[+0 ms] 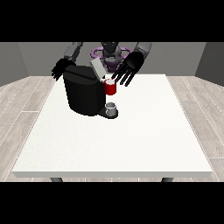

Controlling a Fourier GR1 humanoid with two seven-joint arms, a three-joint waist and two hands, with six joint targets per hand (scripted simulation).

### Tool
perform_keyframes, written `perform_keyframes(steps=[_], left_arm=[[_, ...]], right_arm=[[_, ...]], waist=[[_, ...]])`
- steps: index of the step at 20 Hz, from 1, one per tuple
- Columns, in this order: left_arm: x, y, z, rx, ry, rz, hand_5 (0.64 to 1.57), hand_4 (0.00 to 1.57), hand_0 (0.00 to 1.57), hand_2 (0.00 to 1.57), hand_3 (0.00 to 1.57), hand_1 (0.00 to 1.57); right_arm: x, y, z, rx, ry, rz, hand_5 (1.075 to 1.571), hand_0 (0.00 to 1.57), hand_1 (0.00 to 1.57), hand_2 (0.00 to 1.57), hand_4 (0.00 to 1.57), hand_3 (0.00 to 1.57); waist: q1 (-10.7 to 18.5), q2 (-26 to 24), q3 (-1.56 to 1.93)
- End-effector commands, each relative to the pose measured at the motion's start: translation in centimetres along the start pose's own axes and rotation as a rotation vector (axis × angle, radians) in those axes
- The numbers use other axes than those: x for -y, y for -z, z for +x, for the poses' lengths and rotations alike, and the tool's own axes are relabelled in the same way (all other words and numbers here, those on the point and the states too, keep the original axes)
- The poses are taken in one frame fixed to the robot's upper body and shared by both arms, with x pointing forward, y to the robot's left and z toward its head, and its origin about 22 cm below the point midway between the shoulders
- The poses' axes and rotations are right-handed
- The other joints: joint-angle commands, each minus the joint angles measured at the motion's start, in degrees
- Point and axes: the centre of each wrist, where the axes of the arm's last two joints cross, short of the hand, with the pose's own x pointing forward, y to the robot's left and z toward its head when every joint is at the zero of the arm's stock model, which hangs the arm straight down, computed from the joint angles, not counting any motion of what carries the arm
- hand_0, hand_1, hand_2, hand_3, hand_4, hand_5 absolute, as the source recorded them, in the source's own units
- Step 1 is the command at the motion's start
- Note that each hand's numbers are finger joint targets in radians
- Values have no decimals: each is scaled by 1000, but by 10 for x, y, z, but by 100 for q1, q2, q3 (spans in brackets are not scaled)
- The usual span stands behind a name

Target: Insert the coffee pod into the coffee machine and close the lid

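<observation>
hand at view's right (131, 66) spread open, holding nothing, red pod holder (110, 88) just below its fingertips, lid (98, 69) raised beside it, other hand (60, 68) behind machine (83, 91), fingers unclear

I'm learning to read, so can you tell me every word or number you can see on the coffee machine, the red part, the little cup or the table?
None: no word, number, label or sign can be read anywhere.
The black coffee machine, its raised grey lid, the red pod holder, the small grey cup and the white table all show plain surfaces.
</observation>
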Motion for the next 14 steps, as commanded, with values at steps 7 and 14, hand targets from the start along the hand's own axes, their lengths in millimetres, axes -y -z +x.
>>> perform_keyframes(steps=[7,14], left_arm=[[42,-9,-20,-49,-172,-54,1571,0,0,0,0,0],[124,-30,-37,-20,-715,21,1571,237,0,0,0,0]], right_arm=[[19,-21,-13,-85,23,1,1571,0,0,0,430,0],[47,-37,-34,-122,-10,-109,1571,0,0,0,492,0]], waist=[[114,-805,-3],[1053,-1647,-8]])
